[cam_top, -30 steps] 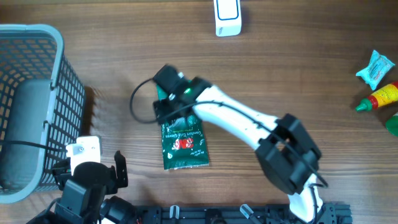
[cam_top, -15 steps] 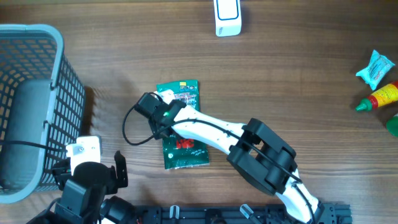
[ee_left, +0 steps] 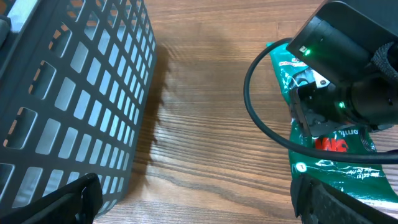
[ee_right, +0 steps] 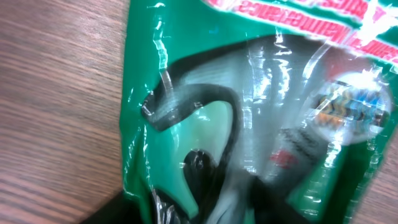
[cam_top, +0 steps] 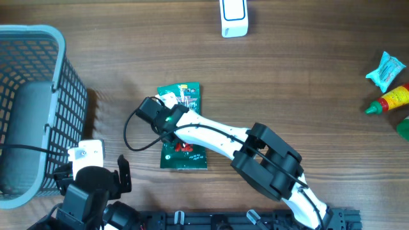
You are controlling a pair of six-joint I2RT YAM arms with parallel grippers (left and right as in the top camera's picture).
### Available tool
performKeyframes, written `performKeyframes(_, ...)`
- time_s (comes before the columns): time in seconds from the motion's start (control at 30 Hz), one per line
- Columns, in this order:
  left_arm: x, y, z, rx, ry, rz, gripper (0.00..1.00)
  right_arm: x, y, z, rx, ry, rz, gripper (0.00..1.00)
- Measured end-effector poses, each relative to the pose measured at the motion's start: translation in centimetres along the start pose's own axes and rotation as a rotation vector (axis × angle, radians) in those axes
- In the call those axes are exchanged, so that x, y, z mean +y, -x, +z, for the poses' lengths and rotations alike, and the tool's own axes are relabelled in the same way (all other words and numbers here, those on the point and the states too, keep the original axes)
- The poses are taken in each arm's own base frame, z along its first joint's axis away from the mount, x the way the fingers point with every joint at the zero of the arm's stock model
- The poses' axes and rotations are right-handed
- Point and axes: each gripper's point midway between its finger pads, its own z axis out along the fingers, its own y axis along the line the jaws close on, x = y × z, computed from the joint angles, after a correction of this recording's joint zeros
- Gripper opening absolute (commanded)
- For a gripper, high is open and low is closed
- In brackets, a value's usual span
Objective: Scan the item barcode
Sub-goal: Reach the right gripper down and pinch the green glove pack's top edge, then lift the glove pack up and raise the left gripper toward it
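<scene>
The item is a green foil packet (cam_top: 186, 152) with red and white print, lying flat on the wooden table left of centre. It also shows in the left wrist view (ee_left: 339, 158) and fills the right wrist view (ee_right: 205, 81). My right gripper (cam_top: 167, 120) is pressed down over the packet's left middle. Its fingers are lost in dark blur at the bottom of its wrist view, so their grip is unclear. No barcode is readable. My left gripper (ee_left: 196, 202) stands open and raised at the front left, nothing between its fingers. A white scanner (cam_top: 234, 18) sits at the far edge.
A grey mesh basket (cam_top: 59, 96) stands at the left, close beside my left gripper (ee_left: 81, 93). At the far right lie a light blue packet (cam_top: 386, 69) and a red and yellow bottle with a green cap (cam_top: 390, 99).
My right arm lowered onto the packet's left middle. The packet has since shifted slightly left and turned a little. The left arm has not moved.
</scene>
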Motion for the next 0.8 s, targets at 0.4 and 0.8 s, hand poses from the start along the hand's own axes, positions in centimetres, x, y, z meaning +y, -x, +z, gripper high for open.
performKeyframes(0.4,0.0,0.0,0.0,0.0,0.0,0.0,1.0,0.1,-1.3,-4.8,0.284,0.307,-0.026,0.04)
performKeyframes(0.8,0.0,0.0,0.0,0.0,0.0,0.0,1.0,-2.3,0.1,-19.0,0.429,1.316,0.009,0.04)
